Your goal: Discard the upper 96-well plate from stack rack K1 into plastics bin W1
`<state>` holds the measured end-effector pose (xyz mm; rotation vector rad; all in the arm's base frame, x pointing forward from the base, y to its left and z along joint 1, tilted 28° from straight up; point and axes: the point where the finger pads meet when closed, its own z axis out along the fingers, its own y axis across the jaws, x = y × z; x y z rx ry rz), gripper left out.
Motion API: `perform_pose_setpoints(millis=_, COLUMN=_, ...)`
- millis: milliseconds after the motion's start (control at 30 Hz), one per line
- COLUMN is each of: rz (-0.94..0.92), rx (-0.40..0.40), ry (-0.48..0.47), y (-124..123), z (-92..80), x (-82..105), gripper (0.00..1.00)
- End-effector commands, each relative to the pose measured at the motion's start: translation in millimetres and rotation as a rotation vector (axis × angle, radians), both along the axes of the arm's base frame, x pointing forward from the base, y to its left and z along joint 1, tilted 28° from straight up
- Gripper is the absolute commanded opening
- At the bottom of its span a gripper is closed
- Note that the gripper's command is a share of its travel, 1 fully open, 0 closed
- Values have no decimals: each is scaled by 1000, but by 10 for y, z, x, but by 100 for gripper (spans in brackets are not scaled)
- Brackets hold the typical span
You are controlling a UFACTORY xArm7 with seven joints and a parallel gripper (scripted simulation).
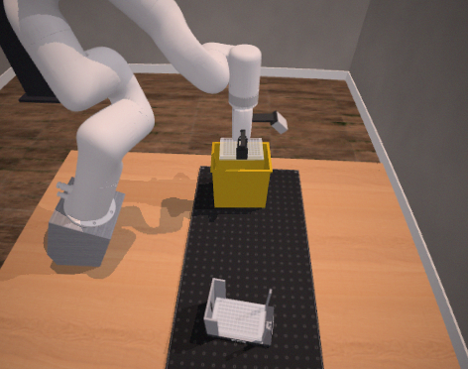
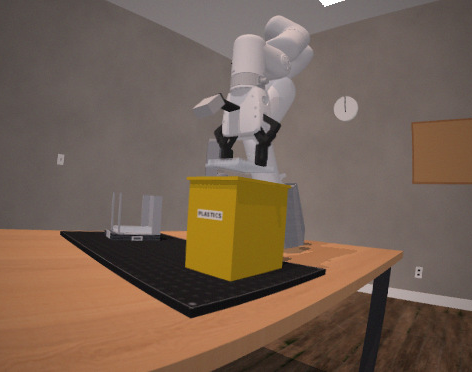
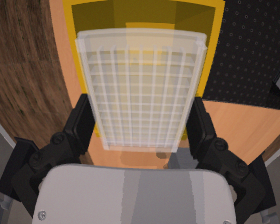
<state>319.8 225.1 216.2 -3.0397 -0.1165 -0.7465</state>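
Note:
My gripper (image 3: 140, 107) is shut on a white 96-well plate (image 3: 140, 86) and holds it flat just above the mouth of the yellow plastics bin W1 (image 1: 241, 179). In the exterior view the plate (image 2: 233, 163) hangs a little above the bin's rim (image 2: 235, 181), between the black fingers (image 2: 244, 145). In the wrist view the bin's yellow rim (image 3: 144, 3) frames the plate's far end. The rack K1 (image 1: 239, 317) stands at the near end of the black mat with the lower plate (image 1: 238, 318) lying in it; it also shows in the exterior view (image 2: 134, 220).
The bin and rack stand on a black perforated mat (image 1: 243, 258) on a wooden table. The arm's grey base (image 1: 84, 233) stands left of the mat. The table's far edge lies just behind the bin.

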Motion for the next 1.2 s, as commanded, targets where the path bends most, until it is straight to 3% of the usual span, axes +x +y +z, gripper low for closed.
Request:
perform_pose_setpoints(millis=0, rz=1, rx=2, ry=-2, y=7, z=11, x=4, gripper=0)
perform_pose_setpoints(millis=1167, rz=1, rx=2, ry=-2, y=7, z=-23, x=21, gripper=0)
